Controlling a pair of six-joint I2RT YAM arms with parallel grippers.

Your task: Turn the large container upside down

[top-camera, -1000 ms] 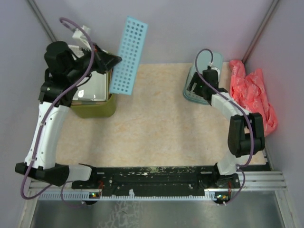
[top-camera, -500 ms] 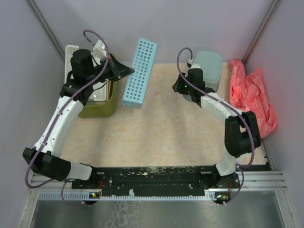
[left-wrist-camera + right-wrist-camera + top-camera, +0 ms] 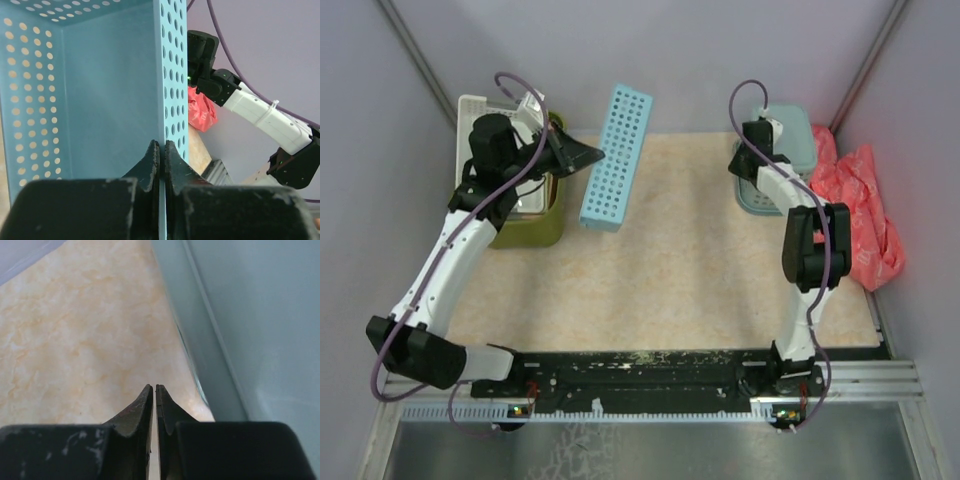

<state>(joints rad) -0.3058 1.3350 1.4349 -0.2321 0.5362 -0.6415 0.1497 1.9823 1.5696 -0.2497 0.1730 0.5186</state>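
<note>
A deep olive-green tub stands upright at the table's back left, partly hidden by my left arm, with a white tray (image 3: pixel 470 105) sticking out of it. My left gripper (image 3: pixel 599 155) (image 3: pixel 162 150) is shut on the wall of the large container, a light blue perforated basket (image 3: pixel 616 158) (image 3: pixel 100 100), held tilted in the air to the right of the tub. At the back right my right gripper (image 3: pixel 752 152) (image 3: pixel 154 390) is shut with nothing in it, just above the table and beside a pale grey-green container (image 3: pixel 782 150) (image 3: pixel 250 325).
A red plastic bag (image 3: pixel 852 210) (image 3: pixel 200 112) lies crumpled along the right wall. Grey walls close in the back and both sides. The black rail (image 3: pixel 640 375) with the arm bases runs along the near edge.
My right gripper has shut and swung to the back right; the grey-green container now lies further right. My left arm has carried the blue basket to the right and lower.
</note>
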